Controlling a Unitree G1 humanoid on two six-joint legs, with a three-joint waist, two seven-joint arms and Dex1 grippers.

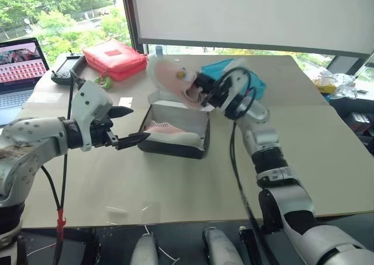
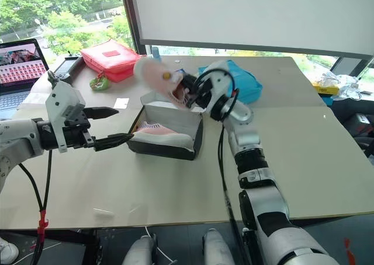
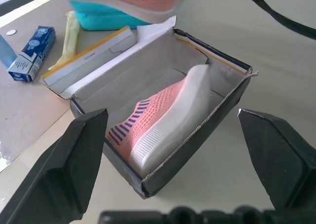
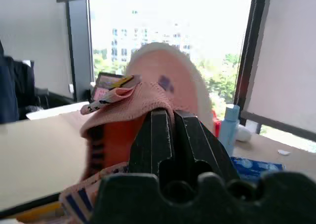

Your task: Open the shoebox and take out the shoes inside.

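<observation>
Tabletop (image 1: 327, 160) holds red pouch (image 1: 114, 57), laptop (image 1: 20, 72), shoebox (image 1: 175, 133).

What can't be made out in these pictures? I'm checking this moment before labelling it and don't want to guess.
- Lid of the shoebox: its yellow face is turned away in the head views; the left wrist view shows the lid's white inner face and yellow edge.
- Lifted shoe: motion-blurred in the head views; in the right wrist view the shut right tool covers its middle.
- Second shoe: its lower side is hidden by the box wall.
- Laptop: cut off by the picture edge.
</observation>
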